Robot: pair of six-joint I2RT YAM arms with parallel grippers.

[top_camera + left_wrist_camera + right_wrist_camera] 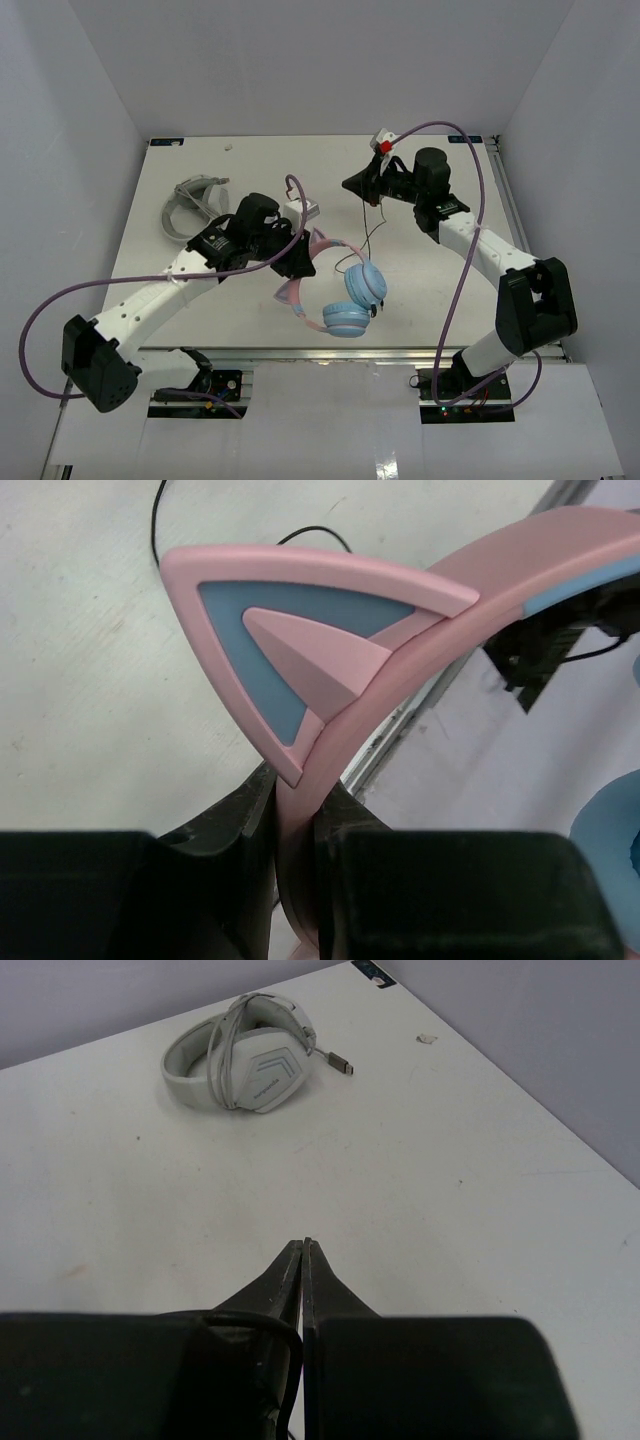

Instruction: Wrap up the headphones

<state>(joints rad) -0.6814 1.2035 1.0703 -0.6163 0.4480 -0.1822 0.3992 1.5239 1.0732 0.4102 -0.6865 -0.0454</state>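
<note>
The headphones (350, 297) have light-blue earcups, a pink headband and cat ears. My left gripper (303, 256) is shut on the pink headband (400, 695) and holds the headphones near the table's front edge. One cat ear (290, 630) fills the left wrist view. The thin black cable (372, 232) runs from the earcups up to my right gripper (350, 183), which is shut on it. In the right wrist view the cable (262, 1328) loops beside the closed right gripper (304, 1247).
A grey-white headset (190, 203) lies at the back left of the table; it also shows in the right wrist view (243, 1052). The table's front rail (330, 350) runs just below the headphones.
</note>
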